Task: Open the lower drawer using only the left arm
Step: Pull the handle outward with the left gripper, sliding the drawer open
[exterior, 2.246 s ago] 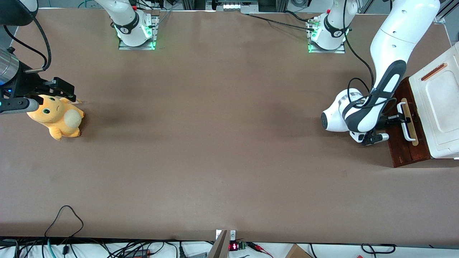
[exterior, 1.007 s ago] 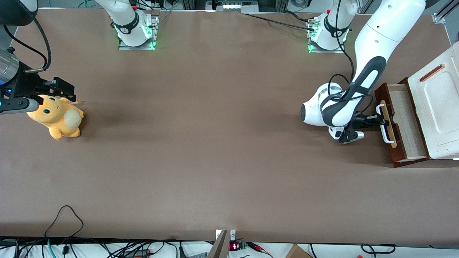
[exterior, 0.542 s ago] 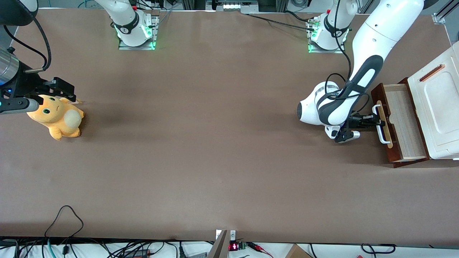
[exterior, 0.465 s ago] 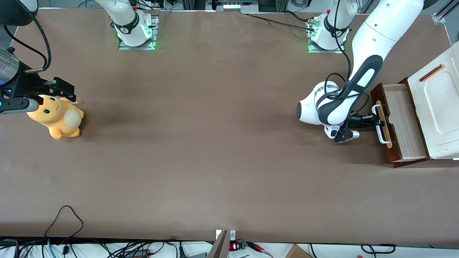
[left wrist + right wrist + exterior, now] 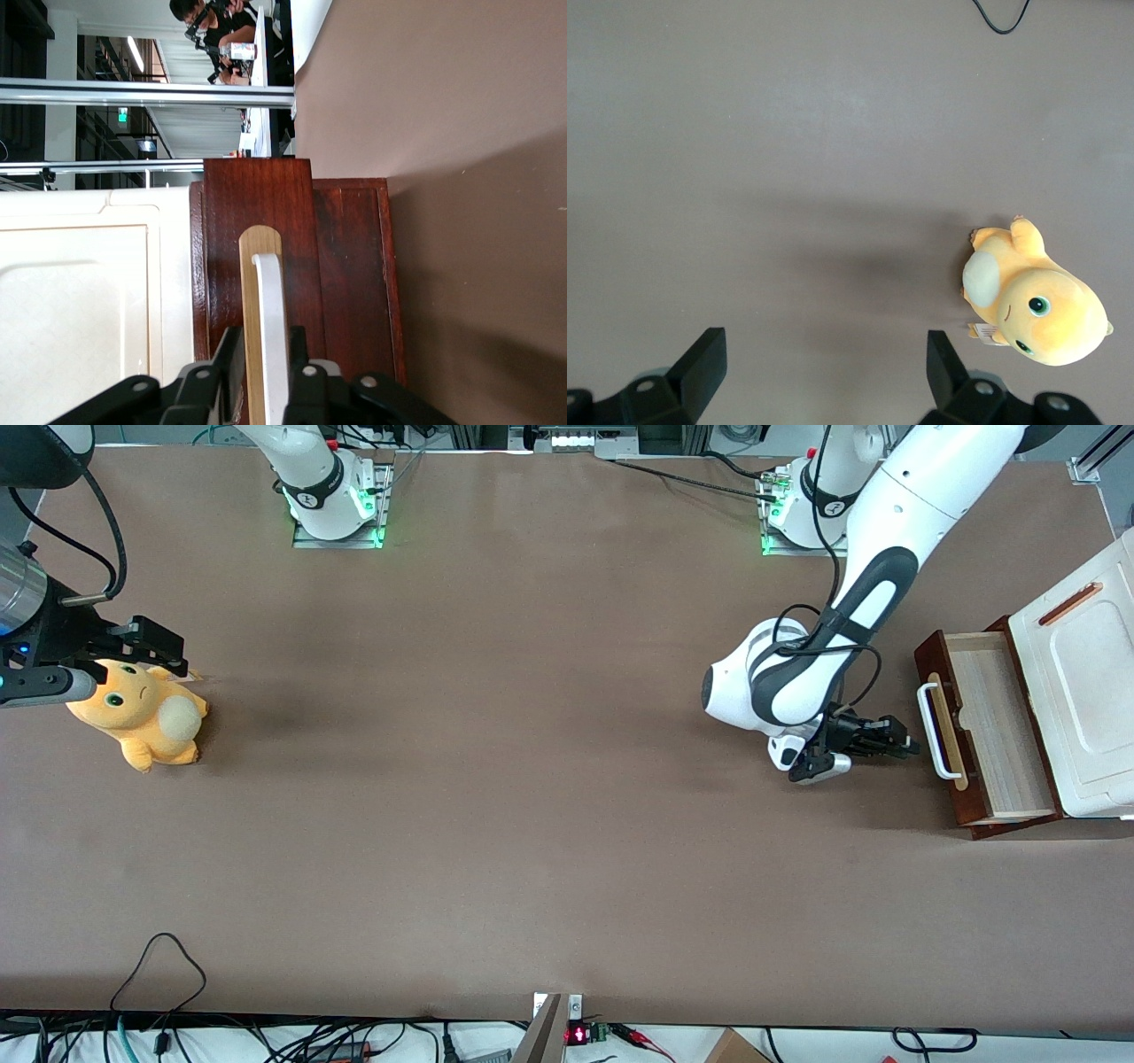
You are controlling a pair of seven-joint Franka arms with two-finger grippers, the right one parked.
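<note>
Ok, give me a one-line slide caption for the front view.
Lower drawer pulled open, pale tray exposed; left arm's claw open, off the white handle.

Left arm [image 5: 873, 531] bent low; tool [image 5: 902, 740] fingers parted, empty.

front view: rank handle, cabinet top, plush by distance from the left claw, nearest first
Left claw is open, in front of the drawer, apart from it.
1. Handle: white bar on the pulled-out lower drawer, just beside the claw.
2. Cabinet top: white, above the drawer, at the working arm's end.
3. Plush: orange, at the parked arm's end of the table.
</note>
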